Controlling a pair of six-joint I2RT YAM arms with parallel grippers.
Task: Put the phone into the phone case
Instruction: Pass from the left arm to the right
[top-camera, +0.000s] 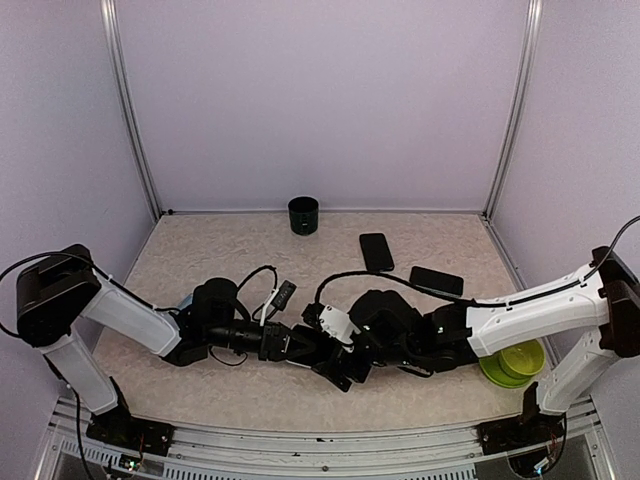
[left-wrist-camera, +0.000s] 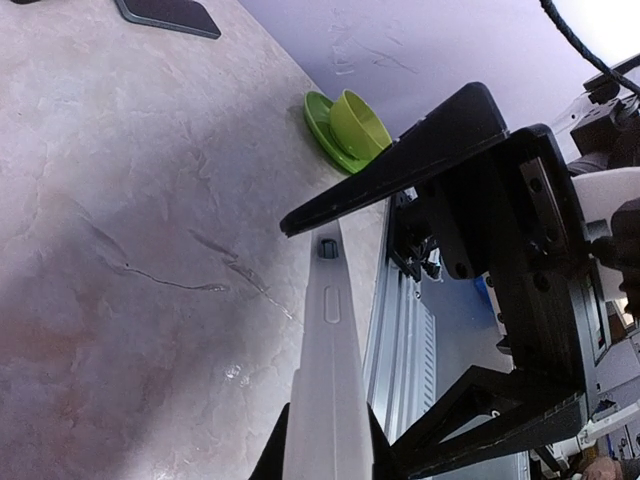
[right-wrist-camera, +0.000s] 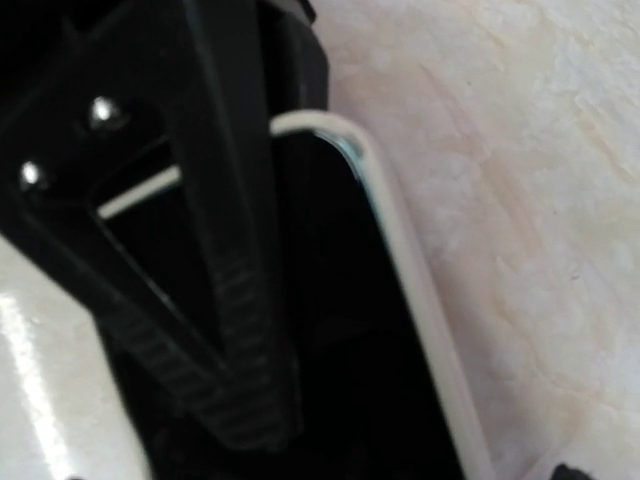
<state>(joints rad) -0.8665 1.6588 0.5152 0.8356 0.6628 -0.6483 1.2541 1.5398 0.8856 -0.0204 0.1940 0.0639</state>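
Note:
My left gripper (left-wrist-camera: 325, 445) is shut on the near end of a pale phone case (left-wrist-camera: 330, 370), held edge-on above the table, its side button showing. In the right wrist view the case's pale rim (right-wrist-camera: 400, 260) borders a black face, the phone (right-wrist-camera: 340, 330); I cannot tell how deep it sits. My right gripper (top-camera: 335, 365) is open wide and straddles the case's far end. One black finger (left-wrist-camera: 400, 165) crosses over that end, and a finger (right-wrist-camera: 235, 330) of my left gripper lies across the black face. From above, both grippers meet near the table's front middle, with the left gripper (top-camera: 293, 345) hiding the case.
Two flat black slabs (top-camera: 376, 250) (top-camera: 436, 281) lie behind the grippers at mid-right; one slab (left-wrist-camera: 170, 12) shows in the left wrist view. A dark green cup (top-camera: 303, 215) stands at the back wall. A lime cup on a saucer (top-camera: 510, 362) sits front right.

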